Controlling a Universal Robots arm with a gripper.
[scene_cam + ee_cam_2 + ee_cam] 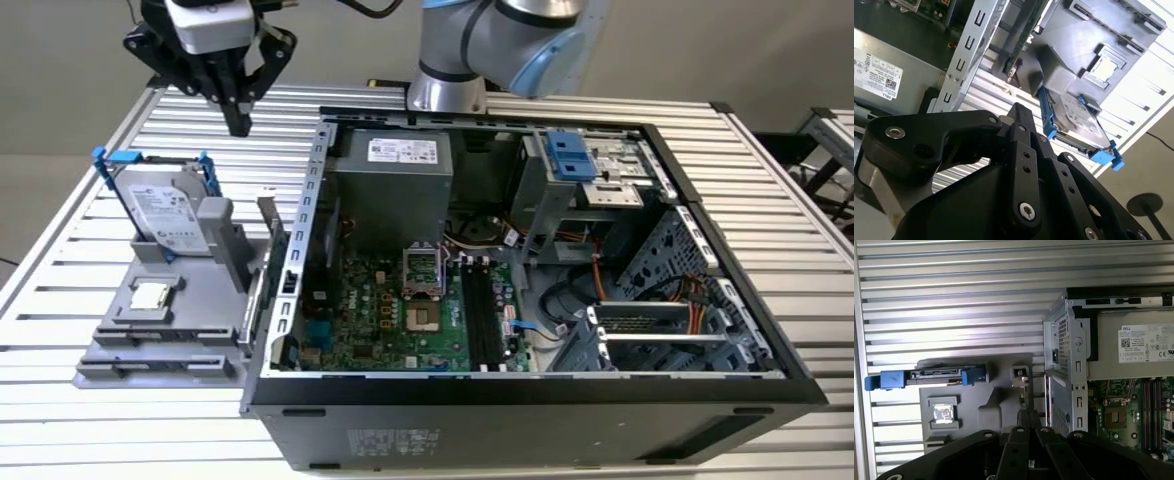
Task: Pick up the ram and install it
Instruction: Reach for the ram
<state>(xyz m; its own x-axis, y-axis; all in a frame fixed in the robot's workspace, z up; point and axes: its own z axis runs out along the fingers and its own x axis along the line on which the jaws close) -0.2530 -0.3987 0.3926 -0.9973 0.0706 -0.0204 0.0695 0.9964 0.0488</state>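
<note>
The gripper (240, 126) hangs in the air at about ten o'clock in the exterior view, its black fingers pointing straight down. The jaws are pressed together at the tips, with nothing seen between them.

Below it, at about nine o'clock, a gray holder (147, 362) rests on the slatted metal table (781, 205). The holder carries five parts. A silver hard drive (163, 210) with blue rails stands upright at its far end. A small square processor chip (151, 295) lies flat in a recess nearer the middle. Two ram sticks sit in the long slots at the near end, and an expansion card stands on the holder's three o'clock edge, just beside the wall of the computer case (534, 425). In the first wrist view the expansion card's end (1020, 376) sits near the fingertips but apart from them.

The case lies open on its side, filling the middle of the view. Inside it, a green motherboard (387, 325) lies flat, with long black memory slots (481, 320) toward three o'clock. A gray power supply (394, 190) sits at twelve o'clock from the board.
</note>
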